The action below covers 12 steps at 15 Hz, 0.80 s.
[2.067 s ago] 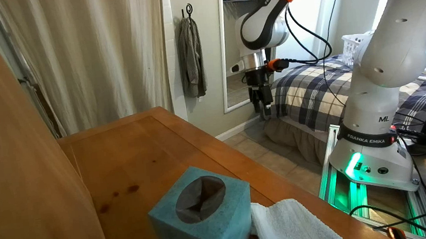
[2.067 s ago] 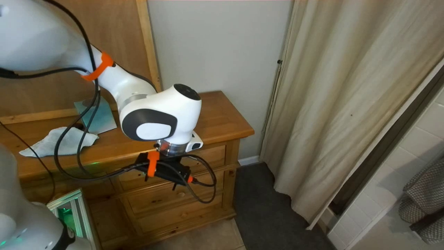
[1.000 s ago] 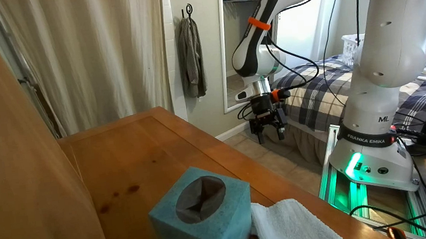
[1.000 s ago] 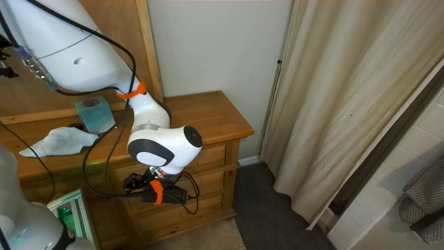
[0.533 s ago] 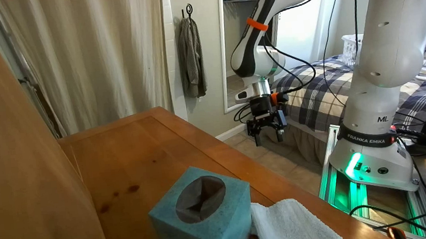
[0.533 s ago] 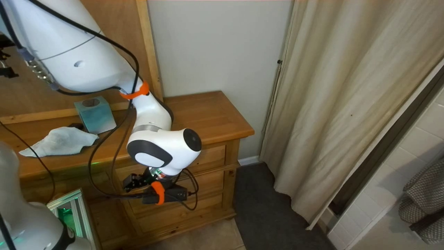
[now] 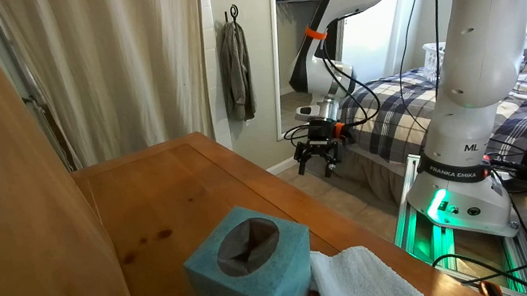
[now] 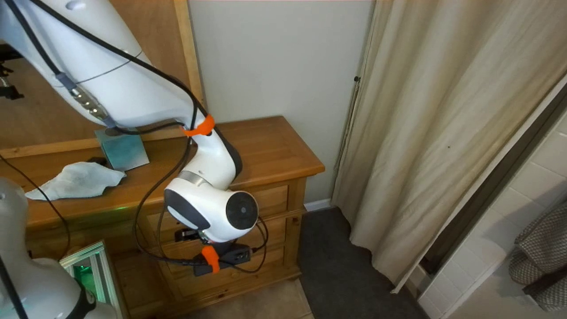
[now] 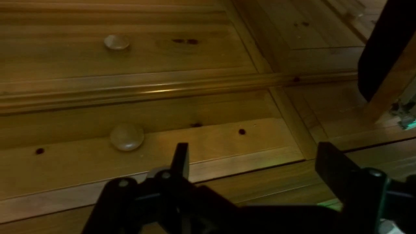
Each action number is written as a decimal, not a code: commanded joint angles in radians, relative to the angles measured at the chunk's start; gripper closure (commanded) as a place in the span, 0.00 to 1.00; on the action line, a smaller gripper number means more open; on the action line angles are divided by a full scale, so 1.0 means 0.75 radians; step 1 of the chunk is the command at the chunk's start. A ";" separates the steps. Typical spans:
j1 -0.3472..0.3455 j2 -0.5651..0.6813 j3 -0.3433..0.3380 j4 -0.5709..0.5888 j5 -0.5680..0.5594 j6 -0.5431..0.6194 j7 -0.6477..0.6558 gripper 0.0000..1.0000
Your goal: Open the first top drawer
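The wooden dresser (image 8: 283, 150) stands before my arm. The wrist view appears upside down. In it the top drawer (image 9: 211, 139) looks shut, with a round wooden knob (image 9: 126, 138) and three dark spots. A moulding separates it from the drawer below, which has another knob (image 9: 117, 42). My gripper (image 9: 253, 159) is open, with nothing between its fingers. It is off to one side of the top drawer's knob, not around it. In an exterior view the gripper (image 7: 315, 168) hangs in front of the dresser. In an exterior view my arm hides part of the drawer fronts.
A blue tissue box (image 7: 256, 269) and a white cloth (image 7: 363, 278) lie on the dresser top. A curtain (image 8: 425, 133) hangs beside the dresser. A bed (image 7: 375, 108) stands behind the arm. Loose cables (image 8: 146, 208) hang from the arm near the drawer fronts.
My gripper has moved lower and turned, so both fingers show spread in an exterior view. In the last half second the wrist has tilted. The dresser has not visibly changed.
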 commanded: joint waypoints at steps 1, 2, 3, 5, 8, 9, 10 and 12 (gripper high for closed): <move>-0.002 0.084 0.050 0.000 0.358 0.156 -0.279 0.00; 0.008 0.112 0.064 0.005 0.460 0.203 -0.346 0.00; 0.015 0.138 0.077 0.014 0.561 0.229 -0.422 0.00; 0.047 0.218 0.118 0.032 0.744 0.226 -0.583 0.00; 0.061 0.194 0.096 0.004 0.642 0.182 -0.494 0.00; 0.076 0.220 0.106 0.009 0.648 0.182 -0.494 0.00; 0.085 0.239 0.111 0.017 0.649 0.182 -0.494 0.00; 0.088 0.252 0.112 0.025 0.651 0.182 -0.495 0.00</move>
